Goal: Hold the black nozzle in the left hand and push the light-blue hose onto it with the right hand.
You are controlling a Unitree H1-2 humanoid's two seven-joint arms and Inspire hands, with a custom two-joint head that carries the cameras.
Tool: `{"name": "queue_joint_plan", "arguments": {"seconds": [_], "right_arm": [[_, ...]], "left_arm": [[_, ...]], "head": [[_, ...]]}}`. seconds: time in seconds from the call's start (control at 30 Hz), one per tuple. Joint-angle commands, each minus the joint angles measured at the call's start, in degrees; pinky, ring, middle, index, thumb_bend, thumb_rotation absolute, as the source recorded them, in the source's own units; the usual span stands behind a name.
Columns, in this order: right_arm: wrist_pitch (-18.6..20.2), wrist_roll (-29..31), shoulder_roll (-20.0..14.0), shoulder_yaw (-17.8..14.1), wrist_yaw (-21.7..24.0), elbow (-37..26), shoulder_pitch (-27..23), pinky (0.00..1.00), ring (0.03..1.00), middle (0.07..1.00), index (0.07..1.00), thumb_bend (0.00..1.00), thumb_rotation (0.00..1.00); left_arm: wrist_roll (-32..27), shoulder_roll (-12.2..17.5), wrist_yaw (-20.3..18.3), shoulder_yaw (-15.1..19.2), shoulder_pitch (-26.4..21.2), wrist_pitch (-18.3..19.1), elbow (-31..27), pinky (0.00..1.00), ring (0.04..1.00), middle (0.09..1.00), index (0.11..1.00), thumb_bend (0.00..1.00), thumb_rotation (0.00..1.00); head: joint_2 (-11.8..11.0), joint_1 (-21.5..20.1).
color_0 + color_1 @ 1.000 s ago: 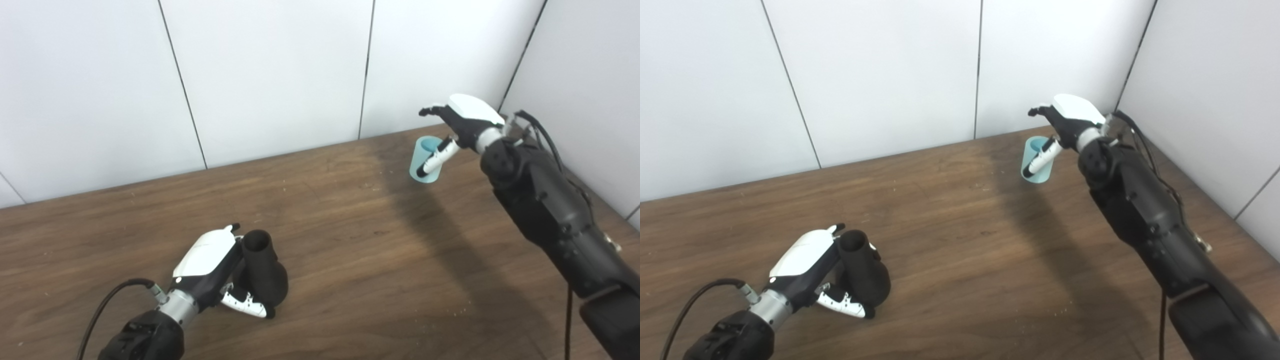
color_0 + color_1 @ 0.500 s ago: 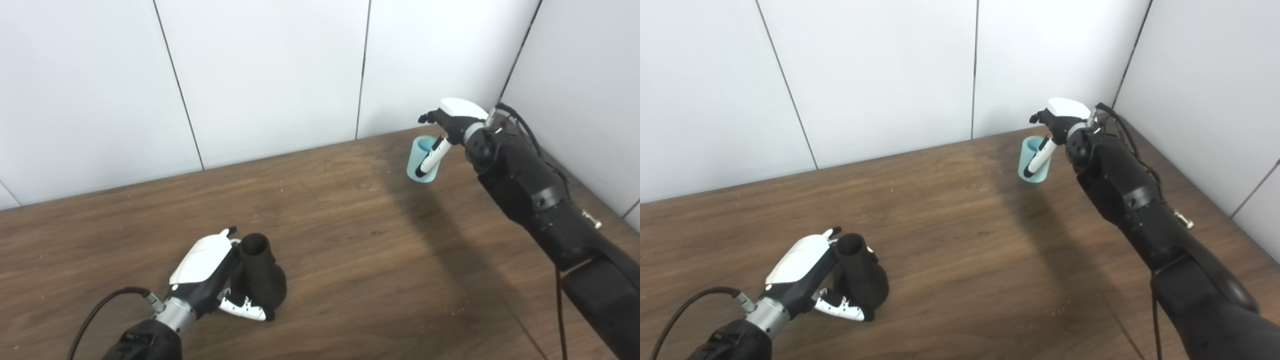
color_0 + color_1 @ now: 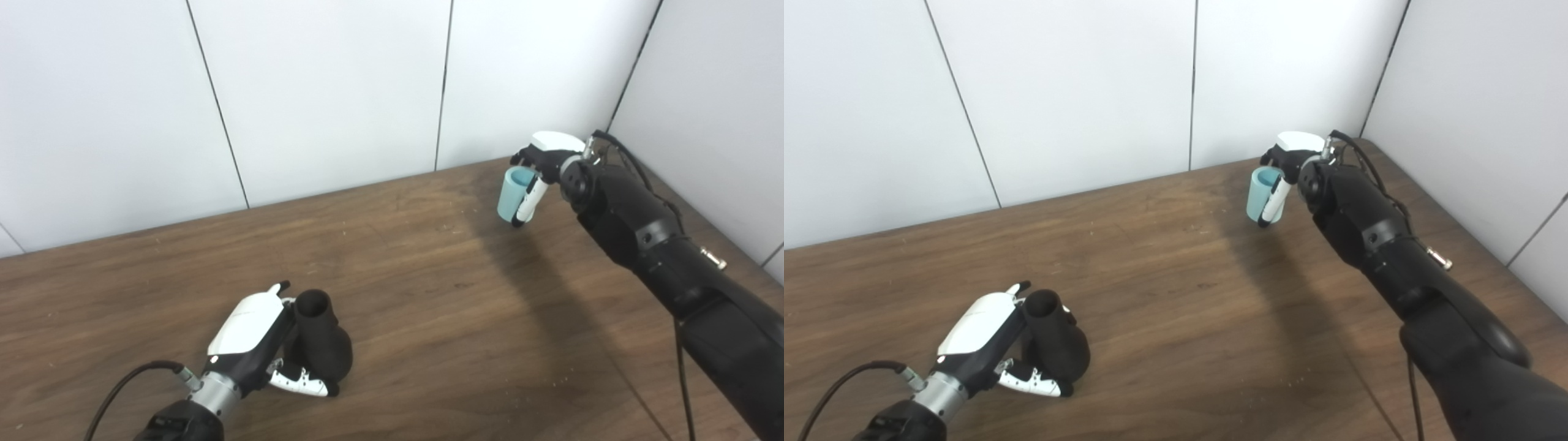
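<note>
The black nozzle (image 3: 321, 343) stands upright on the brown table (image 3: 429, 306) at the front left, its open narrow end up. My left hand (image 3: 257, 343) is wrapped around it, fingers behind and thumb in front. The light-blue hose piece (image 3: 512, 195), a short tube, is at the far right near the wall corner. My right hand (image 3: 542, 165) is still part open around it, thumb across its front, and it seems slightly tilted. The same shows in the right eye view: nozzle (image 3: 1053, 343), hose (image 3: 1260, 195).
White wall panels (image 3: 337, 92) stand close behind the table and along its right side. My right arm (image 3: 661, 257) stretches across the right part of the table. A black cable (image 3: 135, 380) runs from my left wrist.
My right hand has begun to close its fingers around the light-blue hose and come lower on it. The left hand stays wrapped on the nozzle. The camera has shifted slightly.
</note>
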Motion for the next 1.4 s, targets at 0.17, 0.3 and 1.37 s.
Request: {"name": "queue_joint_plan", "arguments": {"seconds": [0.17,0.3,1.37], "right_arm": [[-1.42,0.21,-0.49,-0.44,-1.42,0.23,-4.35,0.66,0.749,0.811,0.819,0.86,0.09],[-2.09,0.15,-0.51,-0.13,-1.49,1.03,-4.54,0.63,0.730,0.787,0.785,0.85,0.07],[0.59,-1.82,-0.06,1.56,-2.17,-0.25,-3.15,0.46,0.489,0.496,0.576,0.60,0.00]], "left_arm": [[2.41,1.23,-7.28,-4.77,6.08,2.29,3.78,1.00,0.691,0.530,0.452,0.52,0.00],[2.24,1.22,-7.97,-4.86,6.06,2.79,2.95,1.00,0.691,0.529,0.453,0.52,0.00],[2.21,1.70,-8.93,-5.85,5.87,4.50,1.72,1.00,0.705,0.533,0.449,0.52,0.00]], "head": [[0.21,0.06],[0.32,-0.13],[1.49,0.51]]}}
